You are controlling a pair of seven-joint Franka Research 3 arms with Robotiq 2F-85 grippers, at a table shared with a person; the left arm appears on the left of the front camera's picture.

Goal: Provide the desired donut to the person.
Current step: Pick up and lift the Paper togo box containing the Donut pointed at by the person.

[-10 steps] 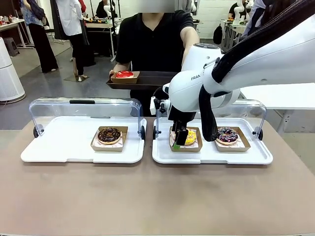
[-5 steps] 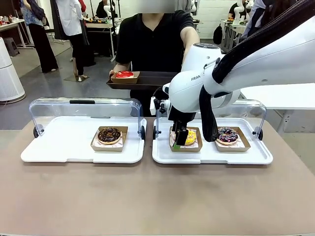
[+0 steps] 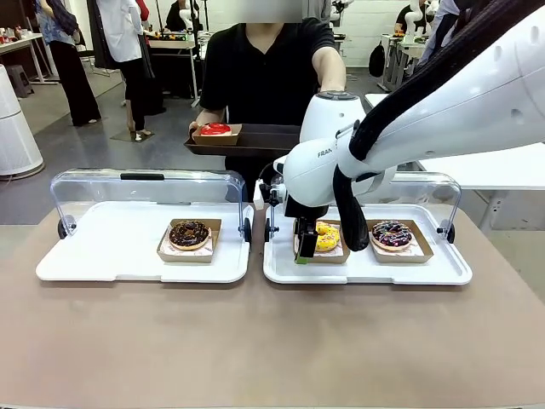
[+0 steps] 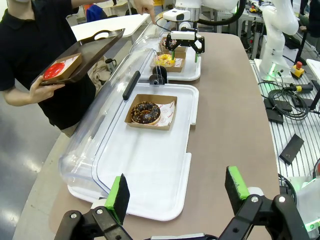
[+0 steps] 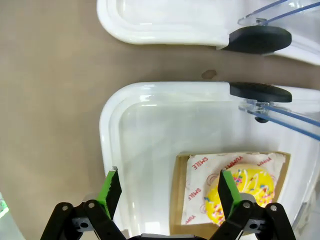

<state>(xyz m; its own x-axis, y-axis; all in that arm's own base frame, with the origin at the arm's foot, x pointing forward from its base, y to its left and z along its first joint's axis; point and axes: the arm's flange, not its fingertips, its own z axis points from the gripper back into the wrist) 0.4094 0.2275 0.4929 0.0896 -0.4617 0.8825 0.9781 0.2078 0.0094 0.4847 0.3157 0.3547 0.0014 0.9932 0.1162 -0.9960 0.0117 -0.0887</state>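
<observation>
– Yellow donut (image 5: 245,192): how does it sit against the right gripper (image 5: 169,190)?
– Under one green pad (image 5: 226,192), in its cardboard box (image 5: 180,200); the other pad hangs over bare white tray (image 5: 130,130); the fingers stand wide apart, clamped on nothing, straddling the box's edge.
– And a second ago?
– The gripper sat more squarely over the donut; it has slid sideways toward the tray's end, so more icing shows from the front; I read that as lining up on the box wall rather than the donut, with the grasp not yet made.
– Beyond the fingers?
– The dark sprinkled donut (image 3: 392,234) lies past the pad over the donut; the chocolate donut (image 3: 189,232) is on the other tray; the left gripper (image 4: 177,189) hangs with fingers spread, empty; the person (image 3: 264,68) holds a serving tray (image 3: 255,136) with a red donut (image 3: 215,129).
– Anything unclear?
– Whether the tips touch the tray; a finger hides part of the donut.
</observation>
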